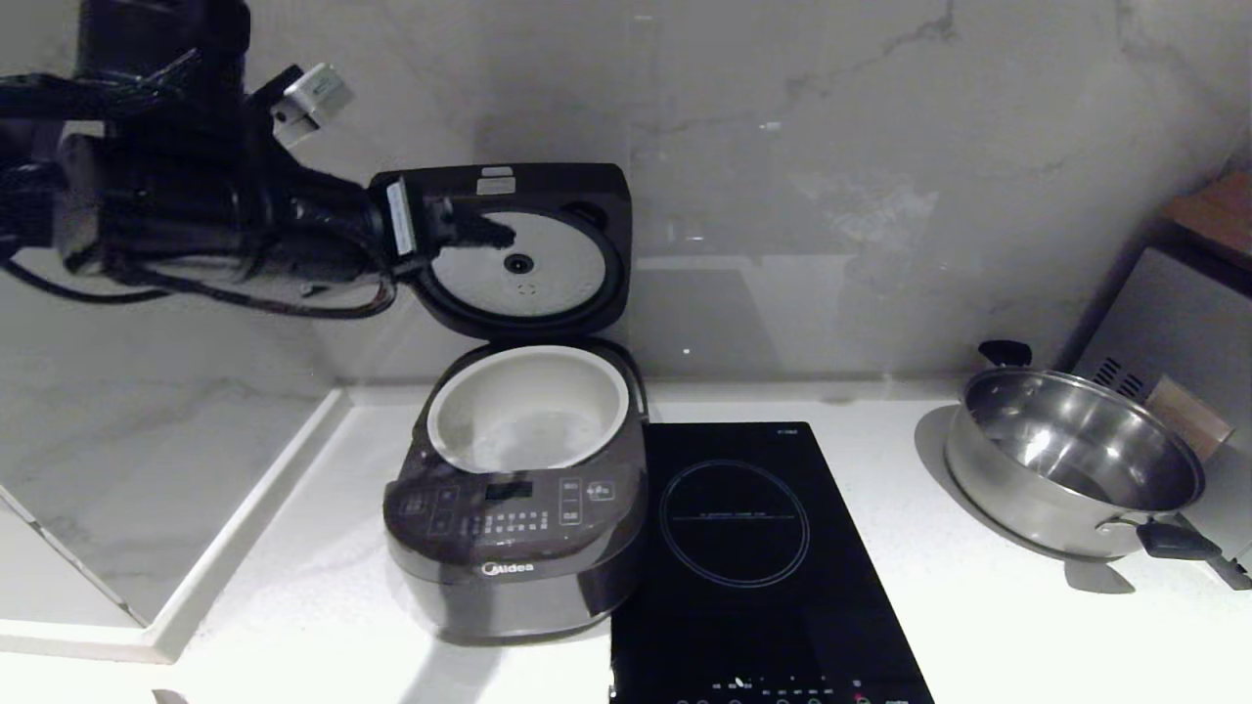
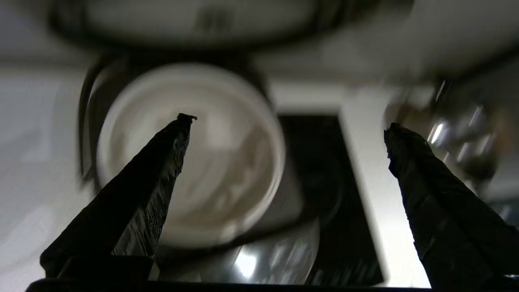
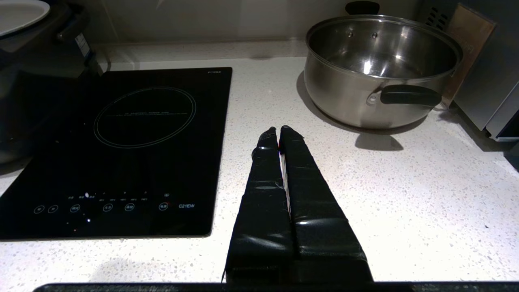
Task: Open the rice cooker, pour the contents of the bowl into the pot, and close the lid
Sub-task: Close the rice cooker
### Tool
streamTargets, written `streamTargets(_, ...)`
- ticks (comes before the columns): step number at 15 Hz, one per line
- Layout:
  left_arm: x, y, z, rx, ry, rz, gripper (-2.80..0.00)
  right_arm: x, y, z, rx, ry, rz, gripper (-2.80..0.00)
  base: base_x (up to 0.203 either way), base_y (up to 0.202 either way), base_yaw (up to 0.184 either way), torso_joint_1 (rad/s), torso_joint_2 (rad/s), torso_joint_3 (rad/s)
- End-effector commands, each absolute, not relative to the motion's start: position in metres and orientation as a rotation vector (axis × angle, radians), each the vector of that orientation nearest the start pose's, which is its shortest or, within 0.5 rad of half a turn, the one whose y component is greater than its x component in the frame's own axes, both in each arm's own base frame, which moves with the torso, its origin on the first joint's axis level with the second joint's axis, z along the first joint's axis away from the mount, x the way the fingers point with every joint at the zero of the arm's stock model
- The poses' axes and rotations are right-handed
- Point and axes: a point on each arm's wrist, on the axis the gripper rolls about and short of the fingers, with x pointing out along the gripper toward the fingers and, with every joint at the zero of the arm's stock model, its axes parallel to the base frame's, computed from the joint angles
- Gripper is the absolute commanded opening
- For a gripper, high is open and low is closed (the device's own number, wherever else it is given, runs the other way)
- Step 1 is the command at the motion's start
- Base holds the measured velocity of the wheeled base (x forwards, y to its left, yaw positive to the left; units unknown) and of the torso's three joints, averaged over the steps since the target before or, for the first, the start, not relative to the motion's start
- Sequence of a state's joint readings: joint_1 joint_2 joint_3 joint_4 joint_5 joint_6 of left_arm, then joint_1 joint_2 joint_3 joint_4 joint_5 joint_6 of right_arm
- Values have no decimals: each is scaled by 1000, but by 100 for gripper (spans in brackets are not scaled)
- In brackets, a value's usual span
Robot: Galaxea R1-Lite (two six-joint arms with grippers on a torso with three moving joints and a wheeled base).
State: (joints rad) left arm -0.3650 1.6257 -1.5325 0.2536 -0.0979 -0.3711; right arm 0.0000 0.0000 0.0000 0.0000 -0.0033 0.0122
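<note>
The dark Midea rice cooker (image 1: 509,557) stands on the white counter with its lid (image 1: 606,196) swung fully upright, white disc facing forward. The cream pot (image 1: 440,411) sits exposed in the body; a greyish patch lies on its bottom, too faint to identify. The bowl is out of view. My left gripper (image 1: 460,230) reaches in from the left, high above the counter, level with the raised lid. In the blurred left wrist view it is open (image 2: 288,123) and empty, looking down on the pot (image 2: 190,154). My right gripper (image 3: 279,129) rests shut above the counter.
A flat black hob (image 1: 753,548) lies right beside the cooker. A steel pan (image 1: 1066,469) with black handles stands at the far right, with a grey appliance (image 1: 1174,323) behind it. A marble wall runs along the back, and a raised ledge (image 1: 245,518) borders the counter's left.
</note>
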Motion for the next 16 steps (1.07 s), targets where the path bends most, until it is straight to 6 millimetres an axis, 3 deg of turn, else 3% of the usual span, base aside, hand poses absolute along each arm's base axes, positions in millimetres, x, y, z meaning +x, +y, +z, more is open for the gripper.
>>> streamTargets(1,309,-129,324,-382,370,-356,0,-23,0,75,12,0,-3,-280,0,0,0,0,0,0)
streamTargets(3,326,-140,341,-459,208,-329,0,-23,0,75,12,0,-3,-280,0,0,0,0,0,0)
streamTargets(5,324,-149,359,-538,88,-309,0,-23,0,75,12,0,-3,-280,0,0,0,0,0,0)
streamTargets(7,325,-154,365,-554,22,-259,0,-23,0,75,12,0,-3,-280,0,0,0,0,0,0)
streamTargets(11,350,-184,343,-496,-78,-131,0,-23,0,75,12,0,-3,-280,0,0,0,0,0,0)
streamTargets(16,361,-226,341,-339,-242,-60,0,-23,0,75,12,0,-3,-280,0,0,0,0,0,0)
